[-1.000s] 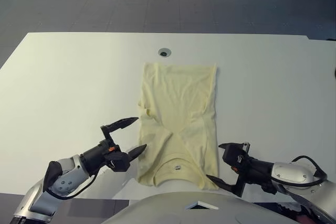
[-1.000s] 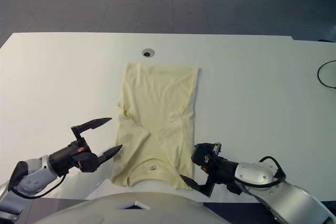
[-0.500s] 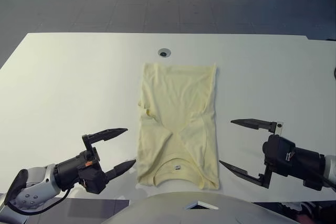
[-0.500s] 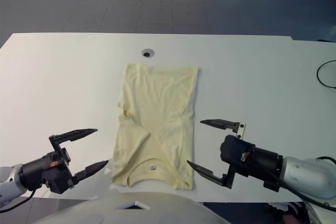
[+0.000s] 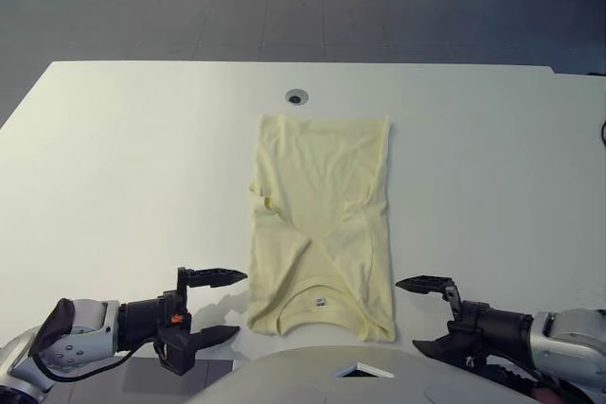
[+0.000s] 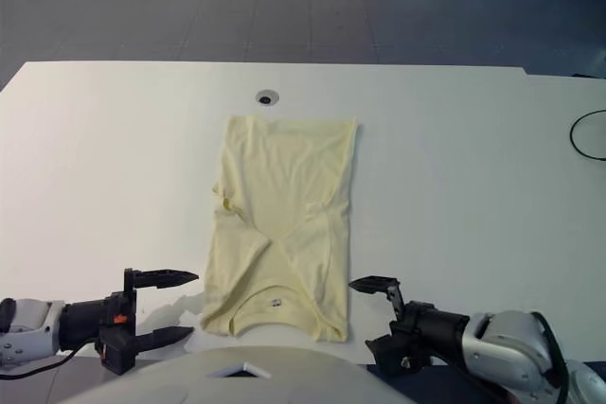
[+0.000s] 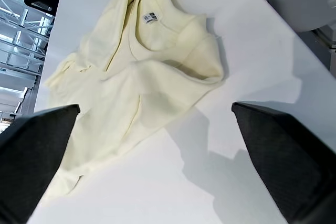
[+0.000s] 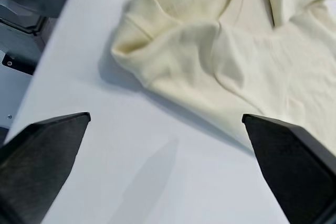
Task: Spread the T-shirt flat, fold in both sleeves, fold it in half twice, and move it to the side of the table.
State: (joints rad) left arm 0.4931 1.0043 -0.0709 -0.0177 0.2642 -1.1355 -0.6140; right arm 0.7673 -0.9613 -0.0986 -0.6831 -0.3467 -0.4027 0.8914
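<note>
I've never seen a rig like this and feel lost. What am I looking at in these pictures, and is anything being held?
This is a humanoid robot with two arms, each ending in a two-fingered gripper. Two pictures come from cameras in its head, looking down over a white table. The other two come from cameras on its wrists; the dark wedges at their edges are the gripper's own fingers. A pale yellow T-shirt lies on the table, sleeves folded in, collar nearest the robot. The left gripper and right gripper sit open either side of the collar end, holding nothing.
</note>
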